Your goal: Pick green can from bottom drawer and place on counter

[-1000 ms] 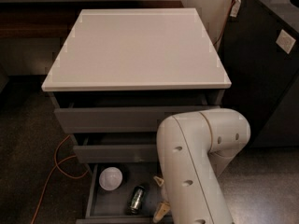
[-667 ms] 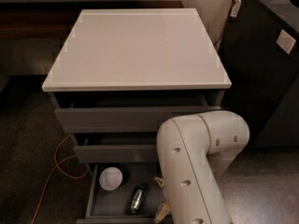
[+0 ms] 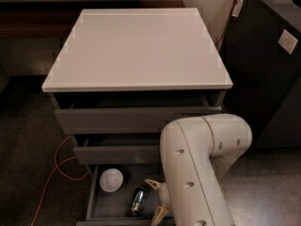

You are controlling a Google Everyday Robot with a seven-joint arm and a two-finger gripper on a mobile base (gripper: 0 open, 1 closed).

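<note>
So the gripper was down in the open bottom drawer, its two tan fingers spread apart with nothing between them. The green can lay on the drawer floor just left of it, close by but not grabbed. A white bowl sat a bit further back-left. Above, two more drawers were partly open under the counter.

Arm blocks the bottom drawer's right side + most of the gripper. Only 2 spread fingertips poke out, just right of the green can. Drawer front's cut off at the bottom edge, and the can label's too small to read tbh.
</note>
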